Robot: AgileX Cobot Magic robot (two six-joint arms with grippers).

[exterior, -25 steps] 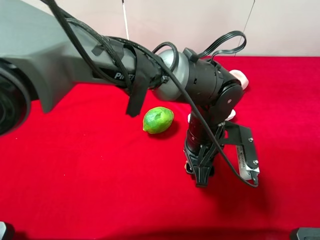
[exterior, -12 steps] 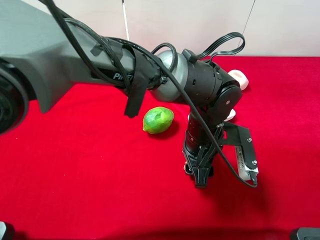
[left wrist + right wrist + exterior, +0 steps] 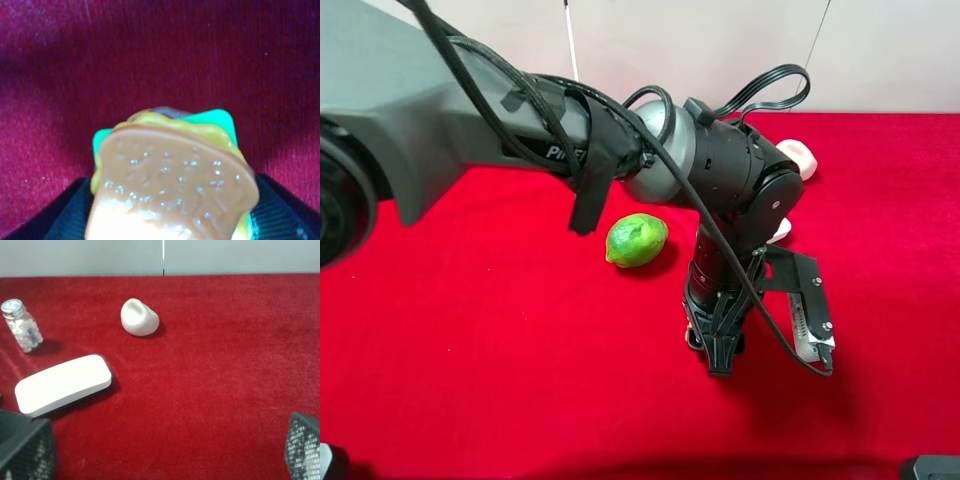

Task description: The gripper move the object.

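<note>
Left gripper (image 3: 717,358) points down at the red cloth (image 3: 500,350), its dark fingers (image 3: 45,220) pinching the toy sandwich (image 3: 172,185) from both sides. Only the left wrist view shows the sandwich; in the high view the gripper hides it. A green lime (image 3: 637,240) lies nearby. Elsewhere the right gripper (image 3: 170,455) is spread wide, and its view shows a small clear bottle (image 3: 21,326) holding white pills

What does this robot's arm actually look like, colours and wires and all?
The left arm is a bulky grey shell with partly hidden white lettering, then a silver joint and a black wrist. Black cables loop along it, bound with black tape. The left gripper and right gripper have black fingers with textured pads.
</note>
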